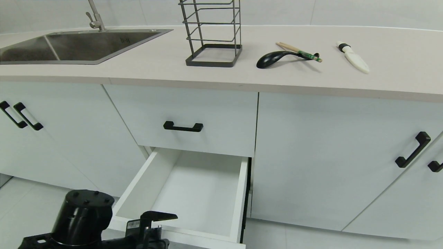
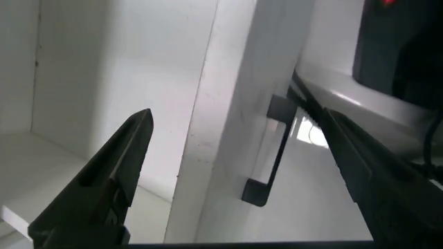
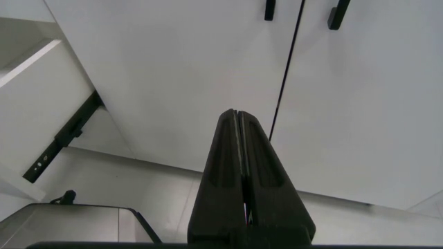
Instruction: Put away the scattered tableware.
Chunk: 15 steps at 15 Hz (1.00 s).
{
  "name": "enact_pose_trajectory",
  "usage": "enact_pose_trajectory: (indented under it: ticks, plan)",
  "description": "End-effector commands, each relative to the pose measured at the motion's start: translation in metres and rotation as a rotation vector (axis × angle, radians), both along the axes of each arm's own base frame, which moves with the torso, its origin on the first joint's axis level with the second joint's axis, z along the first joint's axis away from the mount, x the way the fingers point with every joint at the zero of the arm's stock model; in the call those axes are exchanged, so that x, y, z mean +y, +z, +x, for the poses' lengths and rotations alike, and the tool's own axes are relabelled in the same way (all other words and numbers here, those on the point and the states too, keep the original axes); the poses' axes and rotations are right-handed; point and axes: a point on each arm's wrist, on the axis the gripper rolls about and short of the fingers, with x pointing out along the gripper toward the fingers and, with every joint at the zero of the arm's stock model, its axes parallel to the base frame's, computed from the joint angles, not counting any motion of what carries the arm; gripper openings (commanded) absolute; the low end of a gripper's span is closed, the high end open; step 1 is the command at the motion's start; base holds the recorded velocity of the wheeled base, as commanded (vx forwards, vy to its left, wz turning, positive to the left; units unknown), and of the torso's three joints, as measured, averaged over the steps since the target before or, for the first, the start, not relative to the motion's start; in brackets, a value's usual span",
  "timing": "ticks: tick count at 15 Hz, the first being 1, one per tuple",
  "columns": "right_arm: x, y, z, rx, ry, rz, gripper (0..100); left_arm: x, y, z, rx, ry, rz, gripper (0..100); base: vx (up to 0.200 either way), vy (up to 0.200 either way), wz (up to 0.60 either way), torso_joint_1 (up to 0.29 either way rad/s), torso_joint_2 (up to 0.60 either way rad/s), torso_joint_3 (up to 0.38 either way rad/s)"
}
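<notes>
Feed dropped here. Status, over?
Left gripper open at drawer; right gripper shut, empty. On counter: spoon, chopsticks, knife. Drawer open, no obstruction seen.

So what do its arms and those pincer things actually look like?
All matte black. The left arm has a round joint cap dotted with screws, with a small white label nearby. The left tool and right tool each have two tapered, wedge-shaped fingers.

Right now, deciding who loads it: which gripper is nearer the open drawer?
Left. The left gripper is open at the front of the drawer; the right gripper, shut, stands apart, facing the cabinet doors.
</notes>
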Motion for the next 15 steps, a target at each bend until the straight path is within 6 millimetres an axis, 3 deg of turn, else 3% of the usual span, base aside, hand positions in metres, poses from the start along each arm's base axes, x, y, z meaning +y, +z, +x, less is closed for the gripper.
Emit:
enact_pose_trajectory:
  ticks: [1,4,9,13,15]
  plan:
    - [0.000,0.000,0.000,0.000,0.001,-0.001,0,-0.002,0.039,0.001,-0.081,-0.012,-0.157,100,0.000,0.000,0.00,0.000,0.00,0.000]
    - [0.000,0.000,0.000,0.000,0.001,-0.001,0,-0.005,0.084,0.013,0.051,0.000,-0.415,100,0.000,0.000,0.00,0.000,0.00,0.000]
    - [0.000,0.000,0.000,0.000,0.001,-0.001,0,0.018,0.093,0.012,0.353,0.303,-0.745,100,0.000,0.000,0.00,0.000,0.00,0.000]
    - [0.000,0.000,0.000,0.002,0.001,-0.001,0,0.038,0.066,-0.014,0.133,0.315,-0.907,100,0.000,0.000,0.00,0.000,0.00,0.000]
    - [0.000,0.000,0.000,0.000,0.001,-0.001,0,0.042,0.074,-0.023,-0.037,0.318,-0.974,100,0.000,0.000,0.00,0.000,0.00,0.000]
